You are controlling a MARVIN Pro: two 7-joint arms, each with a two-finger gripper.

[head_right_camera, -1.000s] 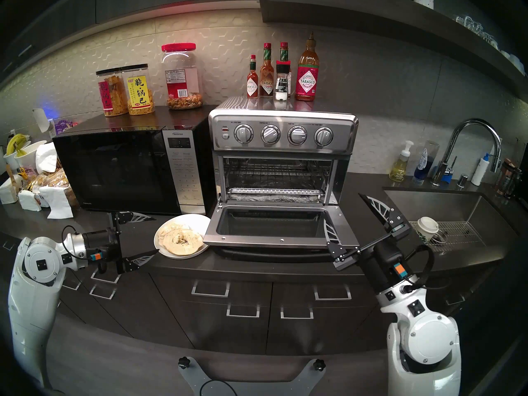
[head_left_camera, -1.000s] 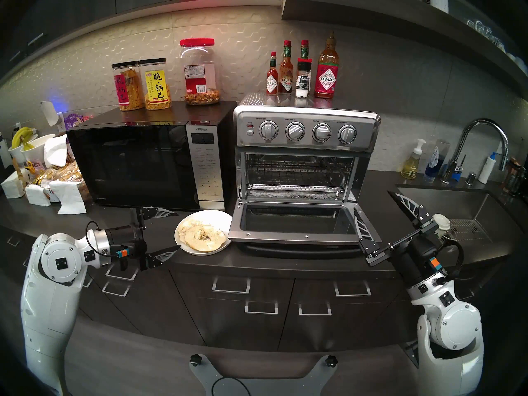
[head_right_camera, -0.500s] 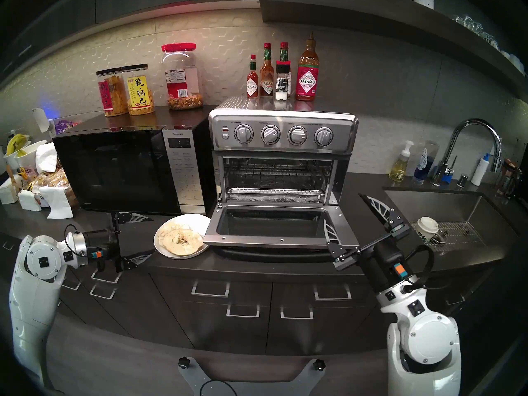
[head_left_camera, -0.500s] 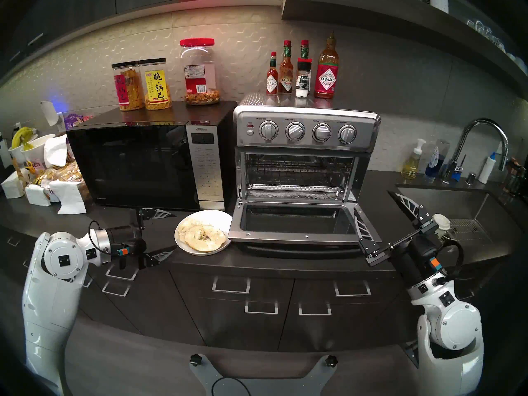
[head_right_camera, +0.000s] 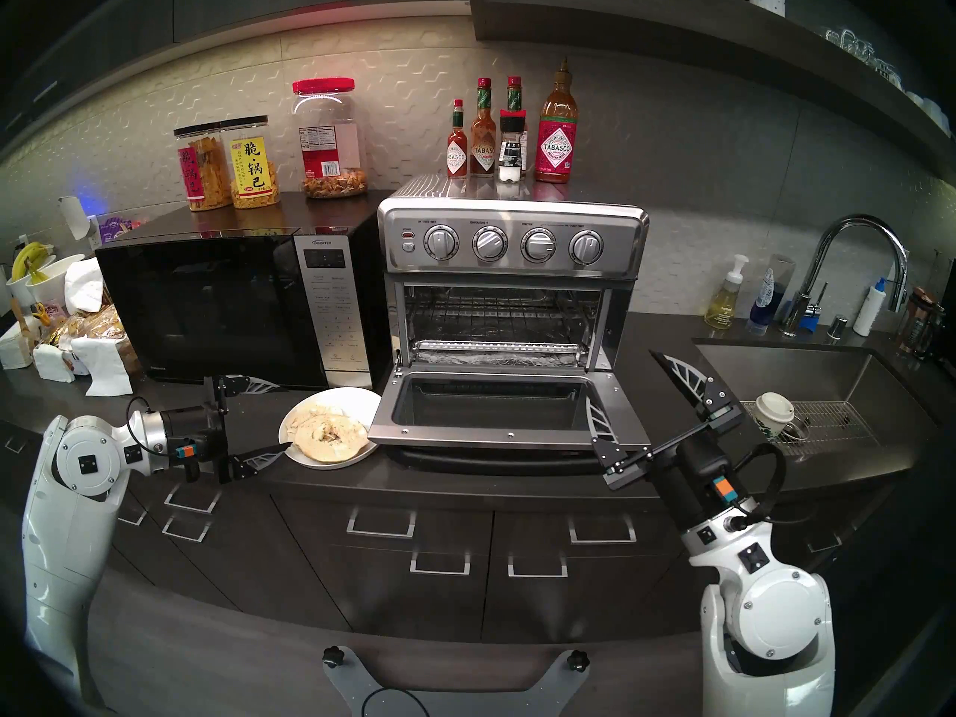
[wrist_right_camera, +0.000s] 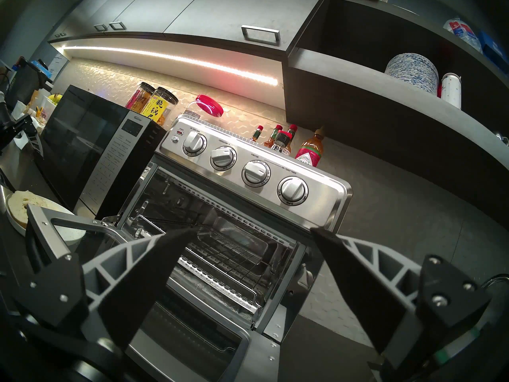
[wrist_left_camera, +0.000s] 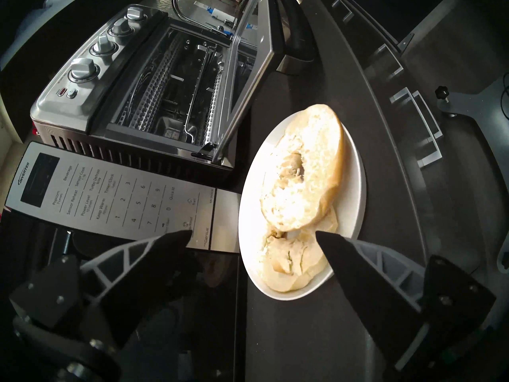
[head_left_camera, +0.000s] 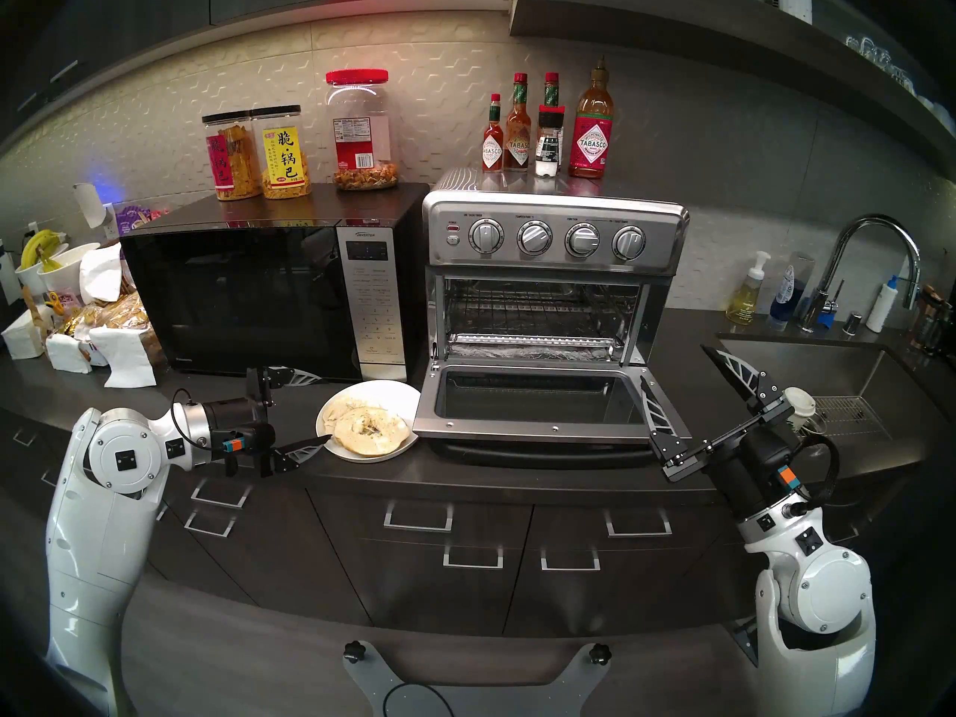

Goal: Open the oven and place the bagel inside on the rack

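Dim kitchen, lit mainly by an under-cabinet strip light [wrist_right_camera: 176, 59] glowing white to pink above the microwave — glare streaks the steel oven [head_left_camera: 556, 235]. Fisheye bending and dark rims frame every view — each wrist camera's own fingers are soft.

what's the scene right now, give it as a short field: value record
oven: door down, open
rack: inside the oven, nothing on it
bagel: two halves, cut faces up, on white plate left of the oven door
left gripper: open, beside the plate, one fingertip over its rim
right gripper: open, holding nothing, right of the oven door
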